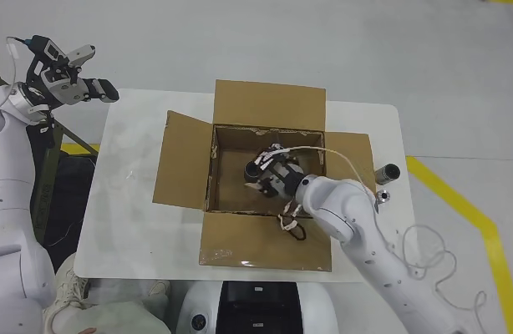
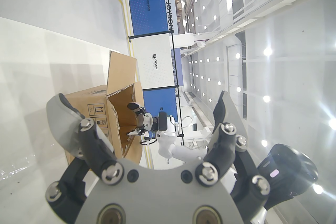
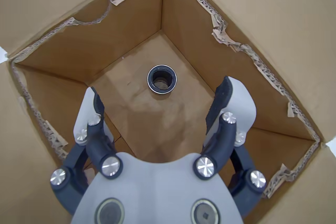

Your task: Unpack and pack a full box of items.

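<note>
An open cardboard box (image 1: 183, 160) stands in the middle of the white table (image 1: 123, 217), all flaps folded out. On its floor sits a single black ring-shaped part (image 3: 162, 78), upright with its hole facing up. My right gripper (image 3: 159, 93) hangs inside the box (image 3: 78, 33) above the ring, open, holding nothing and apart from it. From above, the right gripper (image 1: 265, 167) is over the box's middle. My left gripper (image 1: 98, 71) is raised beyond the table's far left corner, open and empty. The left wrist view has the left gripper (image 2: 141, 99) open, the box (image 2: 92, 104) beyond it.
A black cylindrical object (image 1: 387, 172) lies near the table's right edge beside the box's right flap. A white cable (image 1: 340, 155) arcs from the right wrist over that flap. The box's inner rims are torn and ragged (image 3: 225, 33). Bare table lies left of the box.
</note>
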